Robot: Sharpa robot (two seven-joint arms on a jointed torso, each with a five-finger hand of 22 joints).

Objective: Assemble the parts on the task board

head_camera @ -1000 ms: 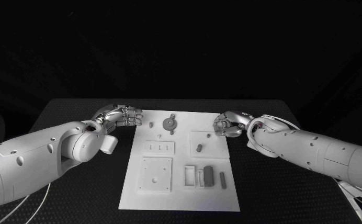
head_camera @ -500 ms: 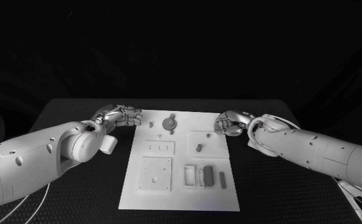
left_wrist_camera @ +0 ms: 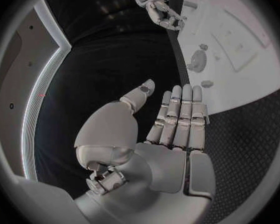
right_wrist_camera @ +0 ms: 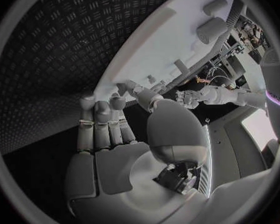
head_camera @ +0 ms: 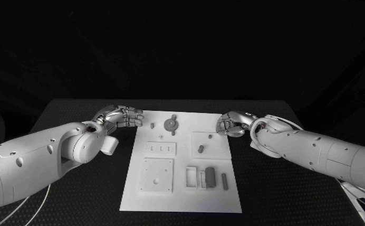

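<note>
Lying flat at the table's centre, the white task board (head_camera: 182, 158) carries its small grey parts: a round piece (head_camera: 172, 124) near 12 o'clock, a short peg (head_camera: 201, 149) at the middle, and 2 upright bars (head_camera: 210, 177) toward 5 o'clock. Nothing on it has moved over the last second. The right hand (head_camera: 230, 124), at the board's 2 o'clock edge, has crept slightly inward; its fingers are curled toward the thumb and hold nothing. The left hand (head_camera: 122, 116), at 10 o'clock, has stayed put, fingers straight, empty. Judging from this, assembly has not begun; the right hand seems to be approaching.
</note>
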